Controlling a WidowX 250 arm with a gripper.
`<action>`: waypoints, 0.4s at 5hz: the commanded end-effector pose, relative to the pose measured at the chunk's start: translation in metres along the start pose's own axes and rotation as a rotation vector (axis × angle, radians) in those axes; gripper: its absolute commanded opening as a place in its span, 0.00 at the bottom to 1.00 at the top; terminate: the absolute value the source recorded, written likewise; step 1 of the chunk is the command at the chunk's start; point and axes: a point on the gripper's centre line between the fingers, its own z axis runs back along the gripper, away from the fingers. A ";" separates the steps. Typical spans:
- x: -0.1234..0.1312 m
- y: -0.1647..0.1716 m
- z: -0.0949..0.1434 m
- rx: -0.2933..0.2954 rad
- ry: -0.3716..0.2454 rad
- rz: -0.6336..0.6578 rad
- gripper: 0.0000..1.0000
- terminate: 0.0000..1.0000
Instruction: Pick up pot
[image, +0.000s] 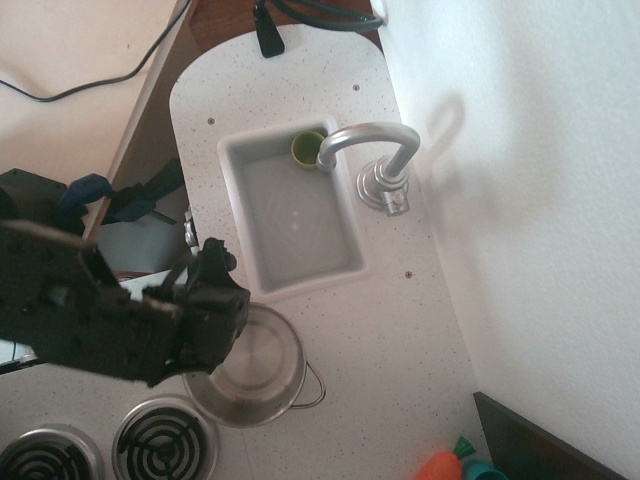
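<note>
The pot (262, 366) is round shiny steel and stands upright on the white counter, between the sink and a stove burner. Its thin wire loop handle (316, 386) points right. My black gripper (212, 322) reaches in from the left and hangs over the pot's left rim, hiding that side. Its fingers merge into the dark arm, so I cannot tell whether they are open or shut, or whether they touch the rim.
The sink (345, 262) lies just behind the pot, with a small green cup (305, 149) in its far corner under the faucet (372, 150). Two coil burners (160, 446) sit at the front left. An orange toy (440, 466) lies at the front right. The wall runs along the right.
</note>
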 end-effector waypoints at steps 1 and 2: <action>0.007 -0.014 -0.012 0.033 -0.093 -0.012 1.00 0.00; 0.005 -0.011 -0.015 0.013 -0.122 -0.011 1.00 0.00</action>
